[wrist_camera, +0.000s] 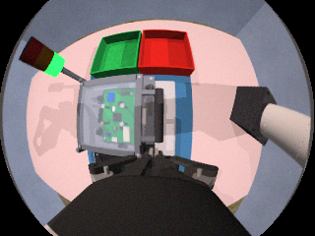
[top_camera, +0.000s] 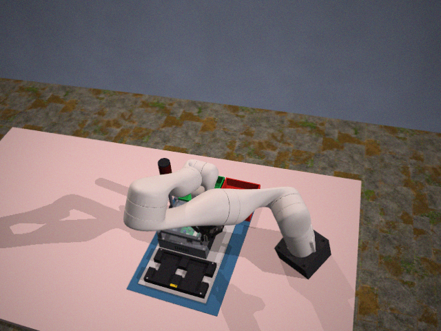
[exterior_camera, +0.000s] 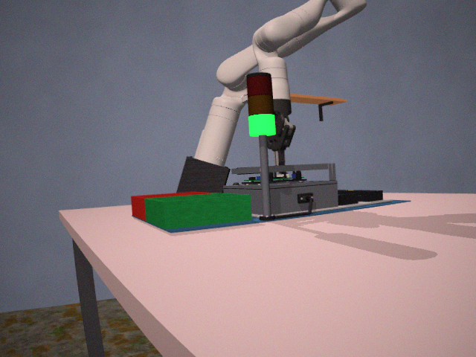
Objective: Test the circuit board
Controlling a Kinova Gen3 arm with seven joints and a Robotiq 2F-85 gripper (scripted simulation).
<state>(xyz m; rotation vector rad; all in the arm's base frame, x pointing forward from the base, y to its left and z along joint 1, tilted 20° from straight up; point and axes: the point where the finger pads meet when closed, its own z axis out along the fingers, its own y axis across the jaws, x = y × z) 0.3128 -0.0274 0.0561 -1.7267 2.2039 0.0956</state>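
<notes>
The green circuit board [wrist_camera: 118,116] [exterior_camera: 283,178] lies flat in the grey tester [exterior_camera: 282,193] [top_camera: 182,243] under the clear lid [exterior_camera: 284,167] [wrist_camera: 89,121], which is down over it. The signal light [exterior_camera: 262,124] [wrist_camera: 55,63] glows green on its pole beside the tester. My gripper [exterior_camera: 280,161] is shut and empty, with its fingertips pointing down just above the lid; the arm partly hides it in the top view. The green bin [exterior_camera: 198,209] [wrist_camera: 118,54] [top_camera: 219,181] and the red bin [wrist_camera: 167,51] [top_camera: 240,184] [exterior_camera: 137,205] stand side by side behind the tester.
The black tray [top_camera: 180,272] lies in front of the tester on the blue mat [top_camera: 227,256]. The arm's black base [top_camera: 302,252] [wrist_camera: 252,108] stands to the right. An orange shelf [exterior_camera: 317,100] hangs in the background.
</notes>
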